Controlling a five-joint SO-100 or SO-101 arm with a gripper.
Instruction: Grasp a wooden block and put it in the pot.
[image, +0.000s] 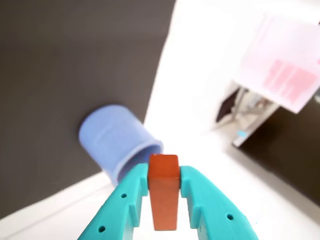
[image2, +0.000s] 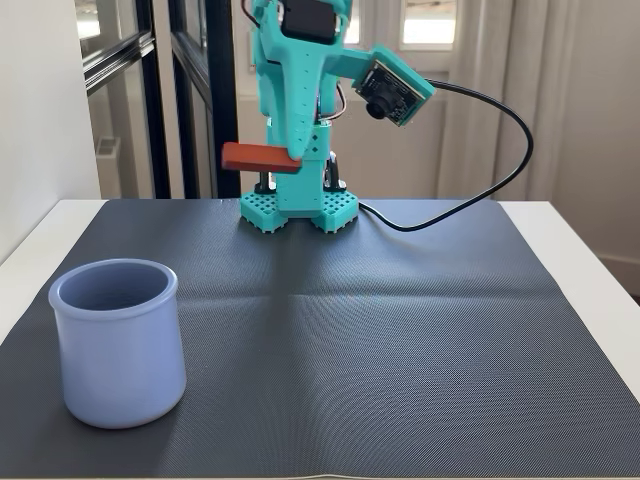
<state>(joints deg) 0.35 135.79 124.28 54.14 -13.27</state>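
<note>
My teal gripper (image: 164, 175) is shut on the reddish-brown wooden block (image: 163, 192), which sticks out past the fingertips. In the fixed view the gripper (image2: 290, 158) holds the block (image2: 255, 156) level, high above the mat near the arm's base. The pale lavender-blue pot (image2: 118, 340) stands upright and empty at the mat's front left, well apart from the gripper. In the wrist view the pot (image: 116, 140) shows just beyond the block, to its left.
A dark grey mat (image2: 400, 330) covers the white table (image2: 585, 250). A black cable (image2: 480, 190) loops from the wrist camera down to the arm's base. A white wall stands at the left, windows behind.
</note>
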